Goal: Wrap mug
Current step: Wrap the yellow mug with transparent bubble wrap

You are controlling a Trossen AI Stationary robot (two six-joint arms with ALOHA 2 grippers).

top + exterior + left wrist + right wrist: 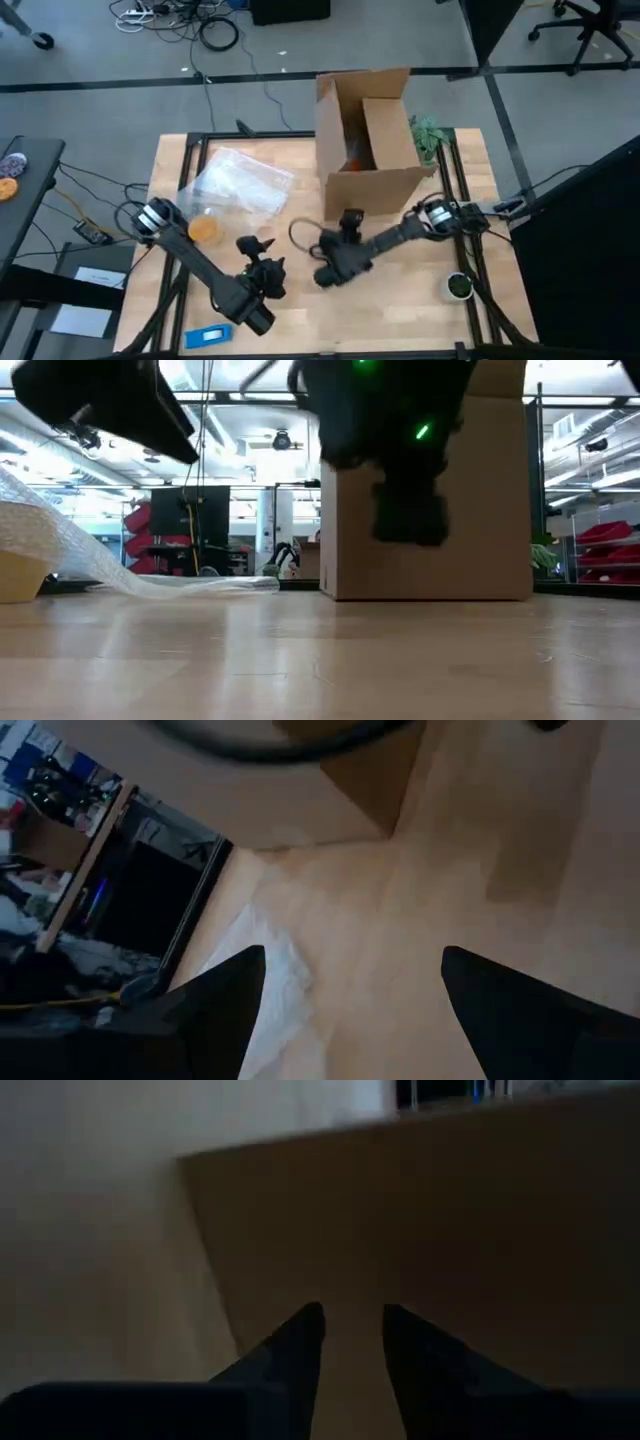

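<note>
The orange mug (203,228) stands on the table's left part, at the near edge of a sheet of clear bubble wrap (236,180). My left gripper (256,244) hovers to the right of the mug, open, with nothing between its fingers; its wrist view shows bare table and a corner of the wrap (272,982). My right gripper (350,216) is at mid-table and points at the near wall of the open cardboard box (372,185). Its fingers stand a narrow gap apart, holding nothing (352,1320).
The tall box (430,500) takes up the far middle, with something orange inside (356,162). A green plant (428,134) is beside it. My right arm's dark cable loop (304,236) hangs above mid-table, a small green round object (458,286) near right, a blue item (208,336) near left.
</note>
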